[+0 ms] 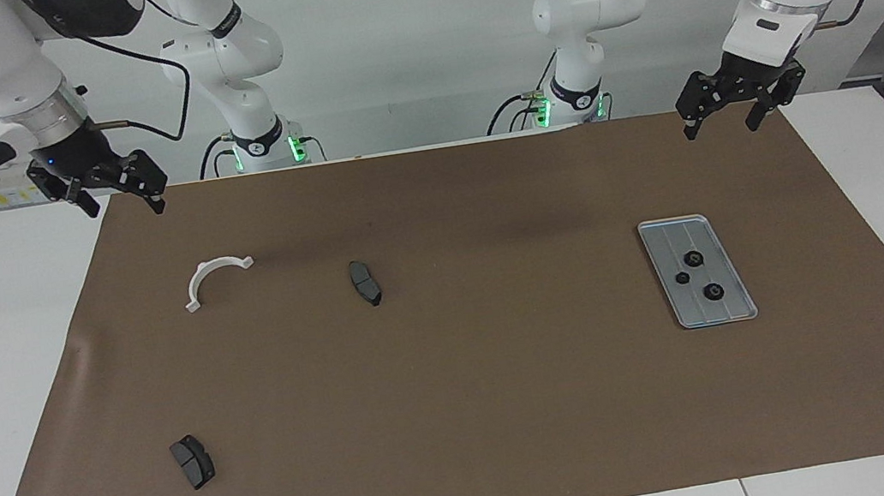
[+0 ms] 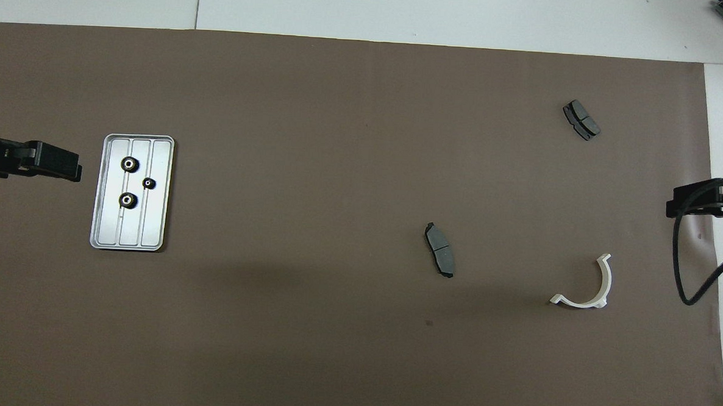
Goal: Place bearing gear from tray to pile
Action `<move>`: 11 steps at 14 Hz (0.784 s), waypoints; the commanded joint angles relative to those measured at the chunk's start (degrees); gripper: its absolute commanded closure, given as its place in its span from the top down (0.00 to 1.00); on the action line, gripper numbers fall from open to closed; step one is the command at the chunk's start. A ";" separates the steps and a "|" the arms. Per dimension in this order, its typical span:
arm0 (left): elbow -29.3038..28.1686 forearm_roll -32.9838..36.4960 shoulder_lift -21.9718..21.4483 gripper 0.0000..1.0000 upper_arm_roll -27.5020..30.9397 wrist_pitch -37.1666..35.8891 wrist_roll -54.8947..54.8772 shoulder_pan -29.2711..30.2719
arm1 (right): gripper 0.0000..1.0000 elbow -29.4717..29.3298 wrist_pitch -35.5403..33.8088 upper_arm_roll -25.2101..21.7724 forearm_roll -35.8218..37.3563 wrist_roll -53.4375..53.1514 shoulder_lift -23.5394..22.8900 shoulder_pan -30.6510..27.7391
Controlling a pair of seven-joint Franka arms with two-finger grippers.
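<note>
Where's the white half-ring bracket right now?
The white half-ring bracket lies on the brown mat toward the right arm's end of the table, beside the nearer brake pad and nearer to the robots than it.

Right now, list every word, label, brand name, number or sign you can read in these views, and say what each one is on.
No text can be read in either view.
tray: grooves only, no lettering shows.
gears, brake pads, white bracket: no marks can be made out.
Arm bases: a small dark mark on each black band, too small to read.
Sticker at the table's edge: too blurred to read.
</note>
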State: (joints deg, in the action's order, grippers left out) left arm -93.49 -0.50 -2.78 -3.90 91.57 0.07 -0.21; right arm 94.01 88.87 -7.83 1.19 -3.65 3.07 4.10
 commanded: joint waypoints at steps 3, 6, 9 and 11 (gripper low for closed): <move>-2.31 1.03 -1.88 1.00 0.30 0.54 0.11 0.29 | 1.00 -0.15 -0.54 0.62 -1.37 -0.13 0.10 -0.85; -5.02 0.86 -2.84 1.00 0.56 4.47 0.19 0.64 | 1.00 -0.15 -0.54 0.54 -1.37 -0.13 0.10 -0.93; -8.63 0.41 -1.62 1.00 0.56 8.96 0.11 2.49 | 1.00 -0.15 -0.54 0.62 -1.37 -0.13 0.10 -0.85; -9.70 0.41 2.75 1.00 0.56 14.66 0.19 2.32 | 1.00 -0.15 -0.54 0.63 -1.37 -0.13 0.10 -0.85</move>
State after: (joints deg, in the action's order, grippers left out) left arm -100.79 -0.49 -2.58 -3.17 100.94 0.08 2.06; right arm 94.01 88.87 -7.83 1.19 -3.65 3.07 4.10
